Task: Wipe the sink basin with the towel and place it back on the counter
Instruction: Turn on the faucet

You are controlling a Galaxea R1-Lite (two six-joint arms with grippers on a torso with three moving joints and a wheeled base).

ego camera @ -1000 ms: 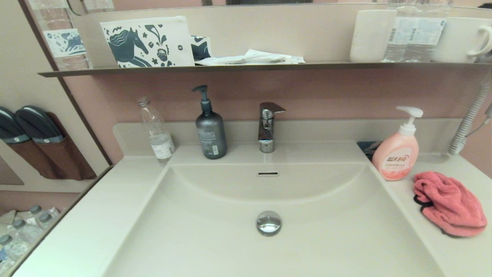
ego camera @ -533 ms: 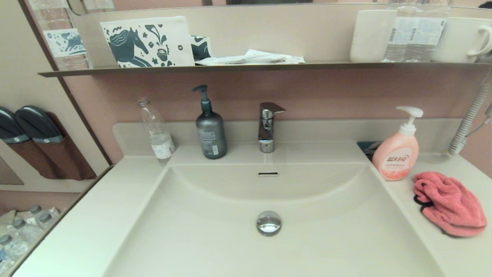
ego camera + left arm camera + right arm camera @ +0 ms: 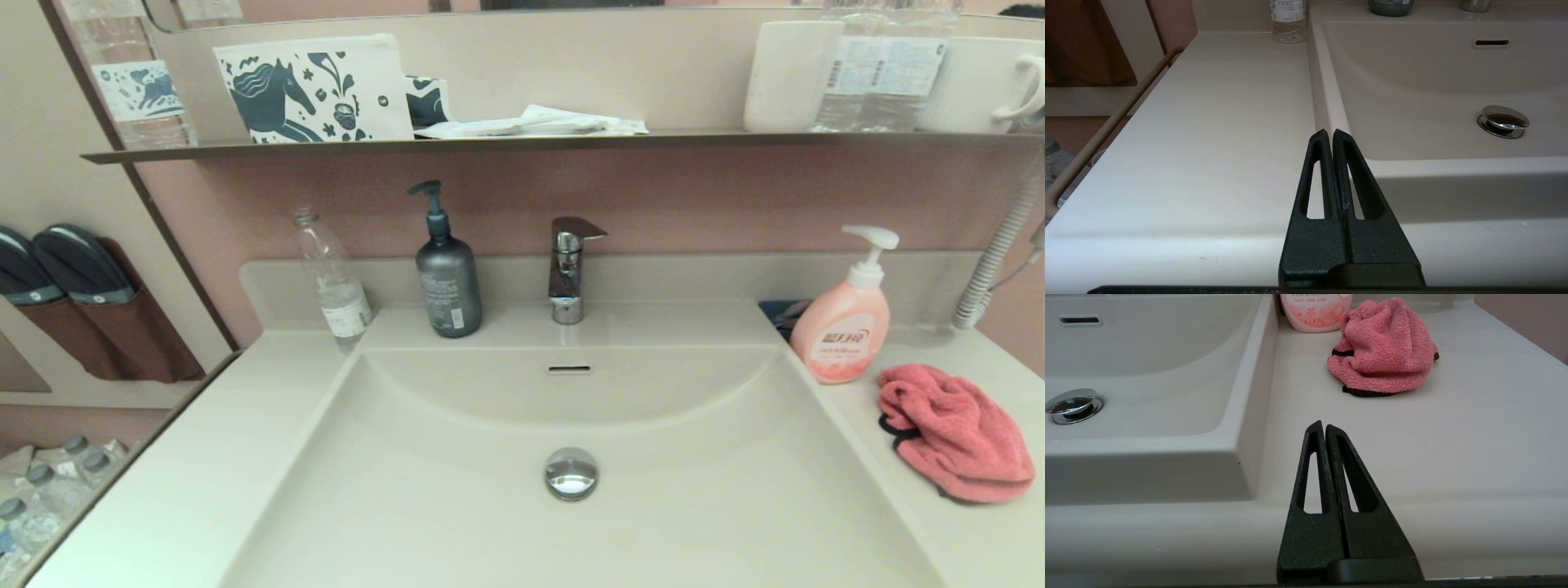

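Note:
The coral-pink towel (image 3: 955, 433) lies crumpled on the counter (image 3: 971, 531) to the right of the sink basin (image 3: 457, 490), just in front of the pink soap bottle (image 3: 845, 327). The basin holds a chrome drain plug (image 3: 571, 473) and an overflow slot (image 3: 569, 369). Neither arm shows in the head view. My right gripper (image 3: 1323, 426) is shut and empty, low before the counter's front edge, with the towel (image 3: 1382, 347) well ahead of it. My left gripper (image 3: 1330, 132) is shut and empty before the left counter (image 3: 1208, 143), near the basin's corner.
A faucet (image 3: 567, 269), a grey pump bottle (image 3: 447, 273) and a clear plastic bottle (image 3: 333, 282) stand along the back edge. A dark metal shelf (image 3: 531, 144) with pouches, cups and bottles hangs above. A coiled hose (image 3: 998, 249) drops at the far right.

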